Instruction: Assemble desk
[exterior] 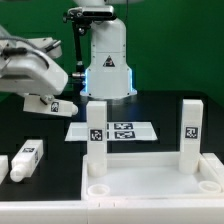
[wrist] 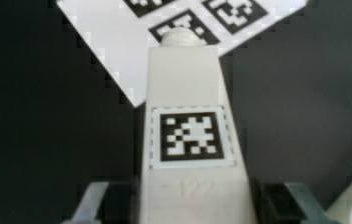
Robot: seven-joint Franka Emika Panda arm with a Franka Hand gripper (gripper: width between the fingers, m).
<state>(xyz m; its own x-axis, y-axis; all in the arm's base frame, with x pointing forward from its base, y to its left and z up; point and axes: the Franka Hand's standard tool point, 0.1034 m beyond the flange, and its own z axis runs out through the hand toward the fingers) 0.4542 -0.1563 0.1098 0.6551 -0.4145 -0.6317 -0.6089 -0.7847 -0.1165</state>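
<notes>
Nearest the exterior camera, the tabletop panel (exterior: 140,185) is laid flat on the black table (exterior: 60,175), rim upward. Two legs are stood upright in its far corner sockets. The first upright leg (exterior: 96,135) is at the corner toward the exterior view's left. The second upright leg (exterior: 191,133) is at the corner toward the exterior view's right. Each carries a black-and-white tag on the face turned to the camera.

Beyond the panel, between the two upright legs, the marker board (exterior: 113,130) is seen flat on the table, just before the robot base (exterior: 108,60).

On the exterior view's left, a loose leg (exterior: 28,155) is laid on its side on the table, near the panel but apart from it. A further white part (exterior: 4,166) is cut off by the frame edge and cannot be identified.

The gripper (wrist: 191,200) is closed on the gripped leg (wrist: 187,100). In the wrist view, the fingers (wrist: 105,200) are set against two opposite sides of this leg near one end. Its tagged face is turned to the wrist camera, and its far end is pointed toward the marker board. In the exterior view, the arm (exterior: 30,65) is positioned at the left, well apart from the panel. The gripped leg is held clear of the table.
</notes>
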